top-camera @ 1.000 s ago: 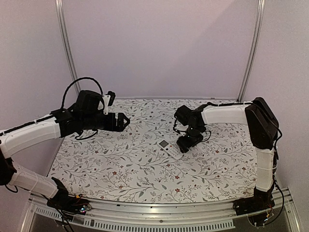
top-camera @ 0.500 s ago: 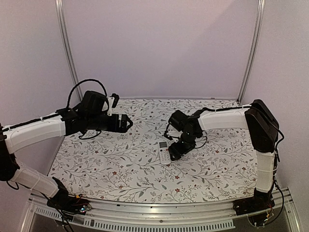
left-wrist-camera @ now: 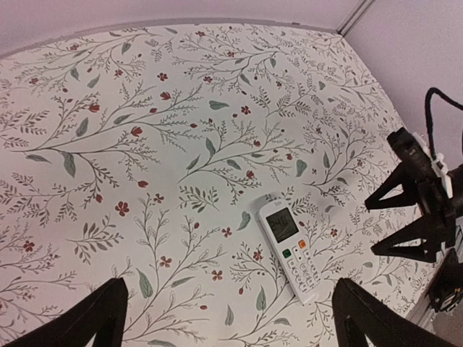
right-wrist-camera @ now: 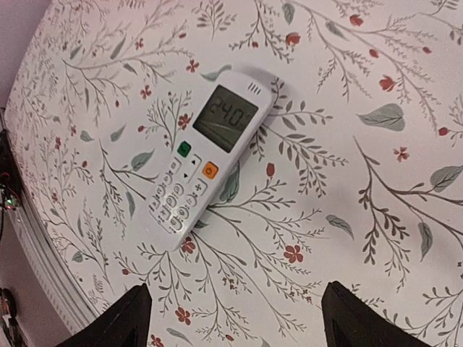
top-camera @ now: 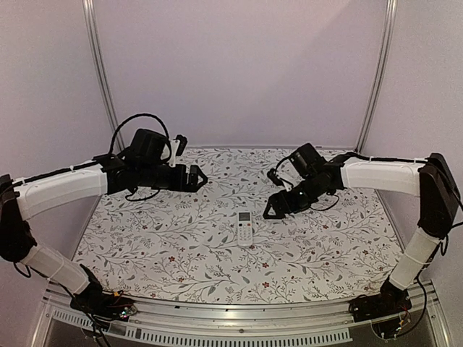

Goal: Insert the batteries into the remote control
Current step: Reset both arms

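Top camera first. The remote control lies flat on the floral table, just below the middle of the frame, with its display end toward the back wall. The left gripper hovers up and to the left, well apart from it, and its jaws are hard to read from here. The right gripper hangs near the remote's upper right, its prongs spread with nothing between them.

Over to the left wrist. Only the left fingertips poke in at the bottom corners, wide apart, the rest cut off. The remote sits lower right of centre, face up. At the right edge the right gripper shows its fork agape, with a black cable looping above.

Right wrist now. The right fingertips are clipped by the bottom edge and set well apart. The remote lies left of centre with its underside hidden, and its display reads 24.0.
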Motion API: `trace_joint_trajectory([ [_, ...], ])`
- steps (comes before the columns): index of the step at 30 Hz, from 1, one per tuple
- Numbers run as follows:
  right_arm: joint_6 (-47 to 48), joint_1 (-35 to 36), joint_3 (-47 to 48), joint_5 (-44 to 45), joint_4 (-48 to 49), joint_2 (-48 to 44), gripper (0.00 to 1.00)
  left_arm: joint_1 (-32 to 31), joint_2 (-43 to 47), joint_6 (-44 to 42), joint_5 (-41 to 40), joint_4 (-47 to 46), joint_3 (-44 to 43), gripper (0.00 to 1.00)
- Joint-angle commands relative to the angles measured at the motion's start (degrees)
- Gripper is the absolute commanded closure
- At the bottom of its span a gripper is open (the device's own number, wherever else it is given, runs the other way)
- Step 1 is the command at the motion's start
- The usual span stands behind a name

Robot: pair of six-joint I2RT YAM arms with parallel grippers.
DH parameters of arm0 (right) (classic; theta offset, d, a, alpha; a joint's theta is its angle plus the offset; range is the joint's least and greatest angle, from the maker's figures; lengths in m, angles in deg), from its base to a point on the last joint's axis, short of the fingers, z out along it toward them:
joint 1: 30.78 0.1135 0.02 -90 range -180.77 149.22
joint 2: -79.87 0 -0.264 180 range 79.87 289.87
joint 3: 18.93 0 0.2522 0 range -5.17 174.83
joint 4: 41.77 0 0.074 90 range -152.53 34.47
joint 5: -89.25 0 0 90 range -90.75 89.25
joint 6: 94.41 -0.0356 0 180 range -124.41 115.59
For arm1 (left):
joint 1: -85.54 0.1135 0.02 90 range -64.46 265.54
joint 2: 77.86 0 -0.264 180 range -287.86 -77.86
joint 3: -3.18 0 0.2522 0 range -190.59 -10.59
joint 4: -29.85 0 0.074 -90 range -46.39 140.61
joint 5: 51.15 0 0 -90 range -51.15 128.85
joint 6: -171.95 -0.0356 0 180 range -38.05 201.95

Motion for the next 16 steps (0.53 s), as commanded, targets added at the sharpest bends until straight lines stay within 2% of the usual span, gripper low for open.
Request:
trace_joint_trajectory([
  [1,-4.14,-6.29,-4.68,-5.4,10.47,-10.8,0.14,0.49,-2.64,0.58,0.13,-0.95,-1.29,0.0],
  [8,-5.47,-11.64,-15.16,1.12,17.61,-22.91,0.02,0.14,-5.45,0.49,-3.3,-2.14,-0.21,0.0],
  [16,-9.72,-12.58,-24.86,5.72,25.21,-28.96,0.01,0.14,-4.65,1.87,-5.53,-6.87,4.96,0.0],
])
